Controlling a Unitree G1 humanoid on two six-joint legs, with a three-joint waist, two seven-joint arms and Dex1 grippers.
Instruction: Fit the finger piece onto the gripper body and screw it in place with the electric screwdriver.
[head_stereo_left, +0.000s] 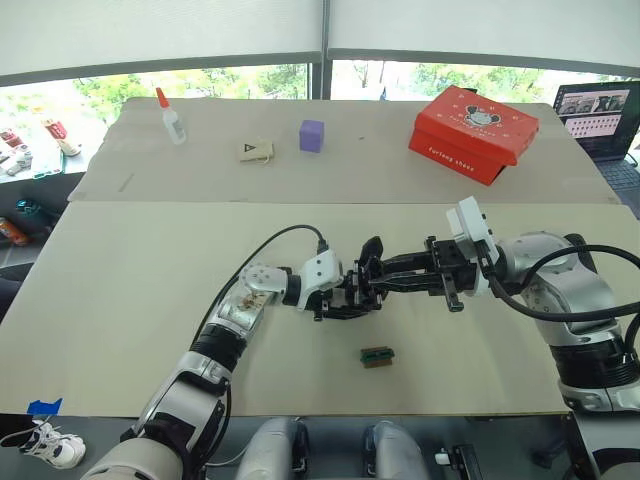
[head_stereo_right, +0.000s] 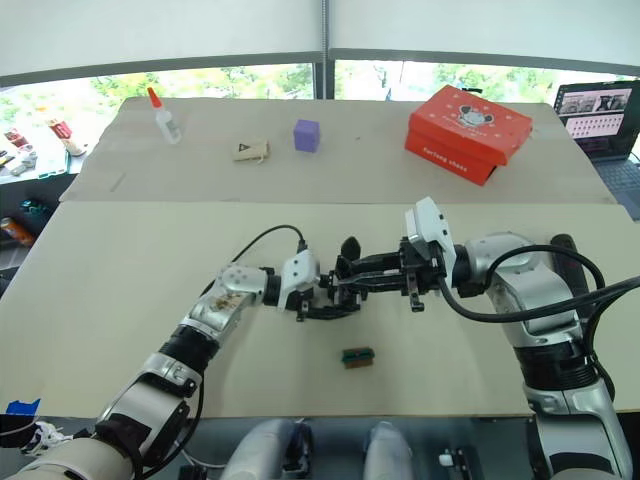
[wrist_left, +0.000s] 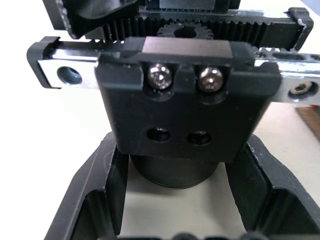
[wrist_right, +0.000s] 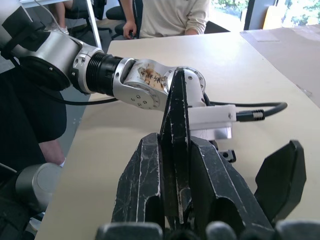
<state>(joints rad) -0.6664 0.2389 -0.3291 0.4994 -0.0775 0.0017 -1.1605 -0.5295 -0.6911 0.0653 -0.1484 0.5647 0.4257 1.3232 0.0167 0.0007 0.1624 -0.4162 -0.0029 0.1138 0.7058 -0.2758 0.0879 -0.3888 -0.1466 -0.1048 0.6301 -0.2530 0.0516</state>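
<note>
On the far table lie a red box (head_stereo_left: 474, 132), a purple cube (head_stereo_left: 312, 135), a small tan card (head_stereo_left: 256, 151) and a glue bottle (head_stereo_left: 171, 117), a laptop (head_stereo_left: 603, 117) stands at the right edge, and a small green-and-brown block (head_stereo_left: 377, 356) lies on the near table.

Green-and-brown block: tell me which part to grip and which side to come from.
Probably its two long edges, coming straight down from above: the green-and-brown block lies flat and low on the table, standing free of everything else.

Four views, one desk (head_stereo_left: 120, 300)
Head pair looks down from above; wrist cameras sit close, facing each other mid-desk.
</note>
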